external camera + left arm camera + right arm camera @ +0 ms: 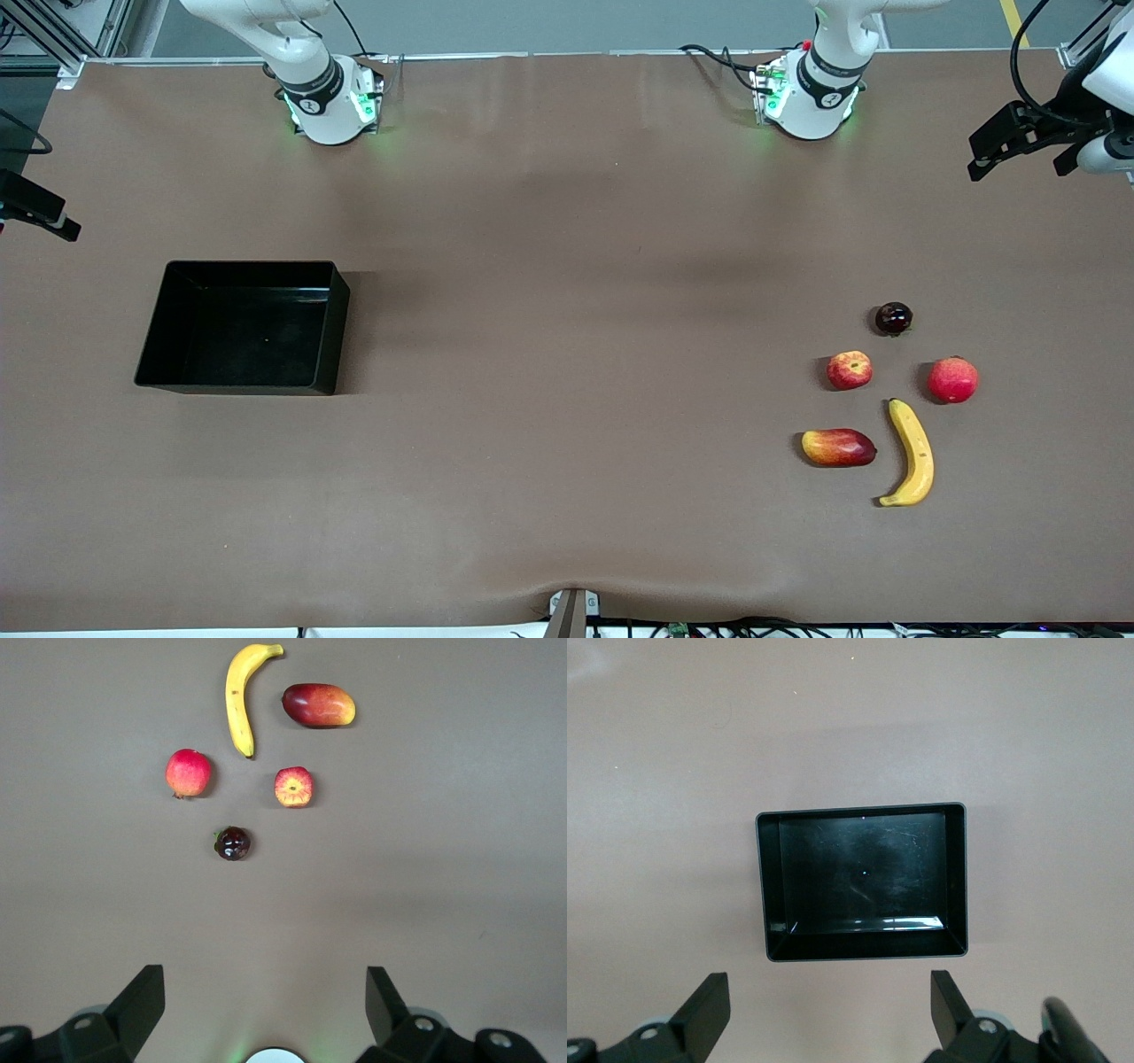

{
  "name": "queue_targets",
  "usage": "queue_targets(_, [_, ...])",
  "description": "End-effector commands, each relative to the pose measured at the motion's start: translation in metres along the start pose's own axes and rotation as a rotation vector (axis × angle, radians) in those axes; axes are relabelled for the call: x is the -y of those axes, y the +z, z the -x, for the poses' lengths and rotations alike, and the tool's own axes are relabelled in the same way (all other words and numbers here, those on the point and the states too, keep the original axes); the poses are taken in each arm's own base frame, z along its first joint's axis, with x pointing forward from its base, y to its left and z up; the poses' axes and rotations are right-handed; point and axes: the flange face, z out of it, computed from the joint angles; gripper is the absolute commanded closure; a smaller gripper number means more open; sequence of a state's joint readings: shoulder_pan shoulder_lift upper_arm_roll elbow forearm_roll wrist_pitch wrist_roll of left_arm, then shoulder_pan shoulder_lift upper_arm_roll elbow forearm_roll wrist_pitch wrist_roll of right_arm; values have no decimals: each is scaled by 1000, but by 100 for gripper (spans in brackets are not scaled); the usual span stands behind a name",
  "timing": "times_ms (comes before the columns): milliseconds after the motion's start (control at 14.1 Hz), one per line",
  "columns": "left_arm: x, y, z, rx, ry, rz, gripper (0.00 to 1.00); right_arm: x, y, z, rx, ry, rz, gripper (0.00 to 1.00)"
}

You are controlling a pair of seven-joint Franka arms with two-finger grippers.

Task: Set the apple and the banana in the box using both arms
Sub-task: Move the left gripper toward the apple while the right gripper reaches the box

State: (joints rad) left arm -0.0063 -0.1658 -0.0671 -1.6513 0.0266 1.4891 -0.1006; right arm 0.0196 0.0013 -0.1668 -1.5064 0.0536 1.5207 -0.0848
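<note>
Banana (pixel 912 453) nearest, apple (pixel 850 369) beside, left pincer (pixel 266 1010) (open) well apart

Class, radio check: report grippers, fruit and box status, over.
Left gripper open, above bare table by the fruit. Right gripper open, above the table by the box. Apple and banana on table, box empty. Nothing in the way.

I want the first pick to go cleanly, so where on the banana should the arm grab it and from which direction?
Grip the banana at its thick middle, from straight above, fingers across its narrow width. It lies flat on the table, curved, tips pointing away from and toward the front camera. The mango sits beside it with a gap, so the open left end effector probably fits.
</note>
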Motion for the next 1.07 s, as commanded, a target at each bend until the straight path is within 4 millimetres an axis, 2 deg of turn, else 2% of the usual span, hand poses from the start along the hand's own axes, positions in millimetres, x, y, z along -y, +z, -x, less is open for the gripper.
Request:
queue_targets(0, [1, -4, -2, 3, -3, -20, 0, -2, -5, 1, -2, 2, 7, 0])
queue_targets(285, [-1, 4, -20, 15, 0, -18, 0, -1, -3, -1, 3, 2, 7, 0])
queue_targets(427, [-6, 21, -37, 41, 3, -19, 0, -3, -1, -2, 5, 8, 6, 0])
queue_targets(569, [-7, 46, -57, 48, 2, -24, 0, -4, 7, -8, 11, 6, 8, 0])
queue_targets(711, [-13, 77, -76, 62, 10, -20, 0, -6, 27, -18, 47, 11, 15, 0])
queue_targets(996, [-14, 149, -101, 64, 7, -14, 0, -28, 55, -31, 87, 43, 26, 0])
